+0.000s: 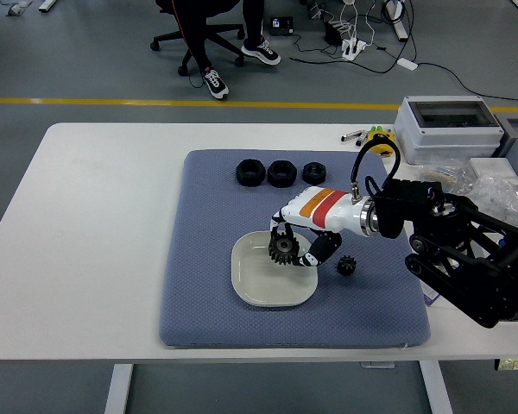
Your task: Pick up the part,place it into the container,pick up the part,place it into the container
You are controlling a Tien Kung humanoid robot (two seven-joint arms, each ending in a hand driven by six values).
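White worktop point(95, 216), blue mat point(198, 293). Right hand point(298, 241) fingers point(282, 235) clamped on black gear point(282, 250), held over cream dish point(250, 285). Second small gear point(346, 265) on mat just right of dish. Three black nuts point(280, 173) at mat's far edge.

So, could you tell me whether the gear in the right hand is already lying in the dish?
Not yet. The gear is over the dish but the right hand is shut on it.
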